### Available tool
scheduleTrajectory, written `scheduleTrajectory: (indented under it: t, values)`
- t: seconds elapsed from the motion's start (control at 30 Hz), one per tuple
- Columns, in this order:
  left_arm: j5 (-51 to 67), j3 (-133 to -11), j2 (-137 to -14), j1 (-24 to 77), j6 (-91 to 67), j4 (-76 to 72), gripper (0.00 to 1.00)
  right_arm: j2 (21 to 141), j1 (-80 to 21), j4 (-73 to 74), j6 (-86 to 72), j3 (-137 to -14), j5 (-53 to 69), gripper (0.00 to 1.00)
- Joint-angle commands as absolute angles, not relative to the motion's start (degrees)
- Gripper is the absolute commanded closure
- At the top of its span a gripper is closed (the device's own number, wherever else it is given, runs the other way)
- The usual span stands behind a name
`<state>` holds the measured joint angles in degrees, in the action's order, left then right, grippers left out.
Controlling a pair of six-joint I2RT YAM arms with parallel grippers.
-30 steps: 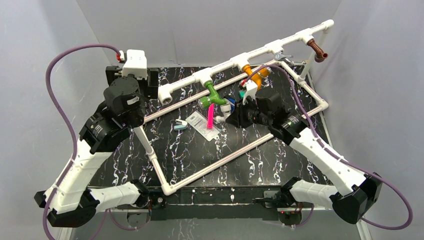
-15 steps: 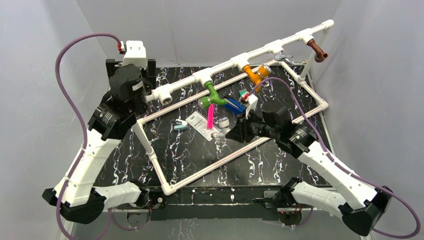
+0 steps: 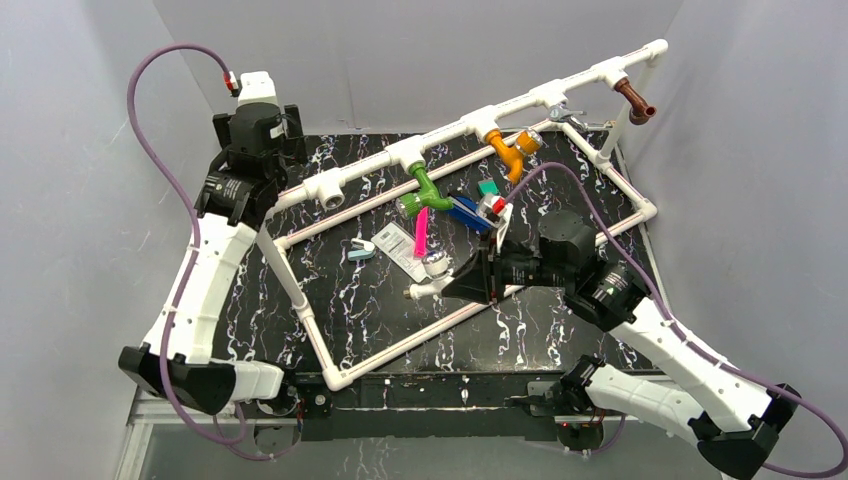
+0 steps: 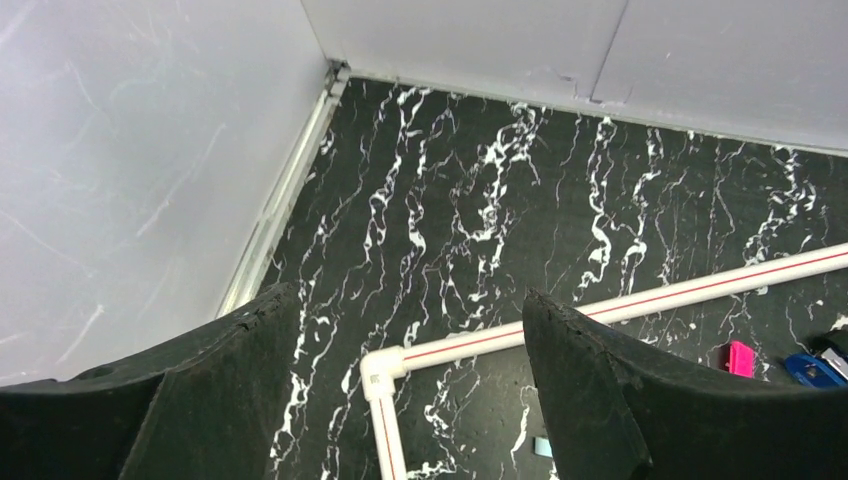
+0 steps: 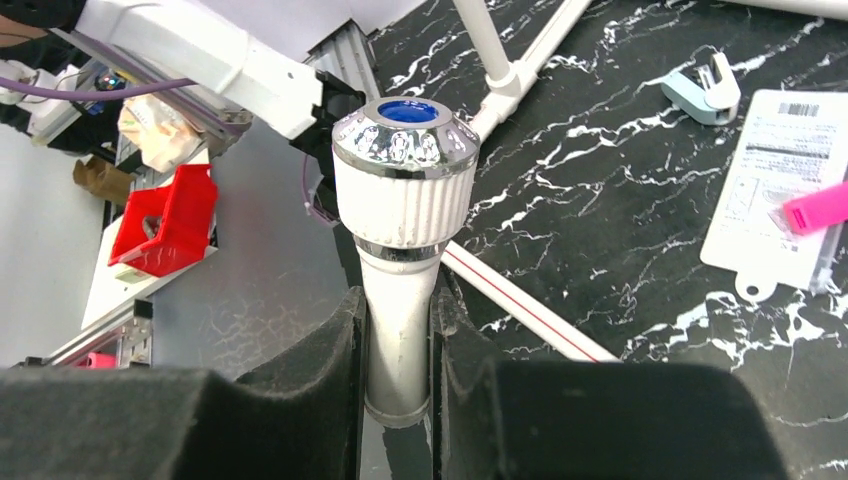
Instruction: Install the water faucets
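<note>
Right gripper (image 5: 400, 350): clamped on the white faucet (image 5: 405, 230), fingers pressing the stem from both sides. It hangs above the middle of the worktop (image 3: 370, 310), just over the near diagonal rail of the pipe frame (image 3: 470, 118), touching neither.

Orientation: the stem's long axis runs out along my fingers, a white end foremost and the knob standing up beside it, heading toward the left edge of the worktop. The chrome knob cap with its blue centre is tipped up. From above, a short white end shows beside the knob on the near side; I cannot tell whether it is the spout or the threaded end.

Progress: four taps are seated on tees of the raised far pipe: the green faucet (image 3: 424, 190), the orange faucet (image 3: 510, 150), a silver metal one and the brown faucet (image 3: 634, 100) toward the far right corner. The open tee (image 3: 325, 190) at the pipe's left end has nothing in it. I judge the white one belongs there, which leaves one fitting to do.

Left gripper (image 4: 408, 295): spread wide, nothing between the fingers, above the far left corner.
</note>
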<state>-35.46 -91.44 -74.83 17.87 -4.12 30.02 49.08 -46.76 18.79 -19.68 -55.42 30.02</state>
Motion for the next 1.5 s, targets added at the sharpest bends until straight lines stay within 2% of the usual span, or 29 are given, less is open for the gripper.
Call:
scheduleTrajectory:
  t: [0.0,0.3,0.7,0.83,1.3,1.47]
  values:
    - [-30.4,-89.8,-75.8,14.9,-9.8,32.5,0.21,49.8,-49.3,12.0,-20.3,-59.8,28.8,0.99]
    - [-27.3,-87.4,-76.1,14.4,-13.1,32.6,0.22,54.5,-56.5,8.8,-18.0,-65.2,13.0,0.99]
    - [-30.3,-79.7,-72.1,14.4,-16.3,30.1,0.22,60.3,-75.4,-2.4,-7.8,-66.7,-21.9,0.99]
    - [-30.6,-77.9,-71.3,14.4,-16.8,29.1,0.23,61.4,-77.9,-7.9,-4.6,-65.2,-29.2,0.99]
    - [-31.7,-70.6,-69.1,14.4,-16.8,24.4,0.24,65.8,-84.6,-32.2,12.3,-58.5,-36.3,0.99]
    - [-32.0,-69.1,-69.1,14.4,-17.1,23.1,0.24,68.3,-88.1,-42.4,24.3,-56.4,-40.0,0.99]
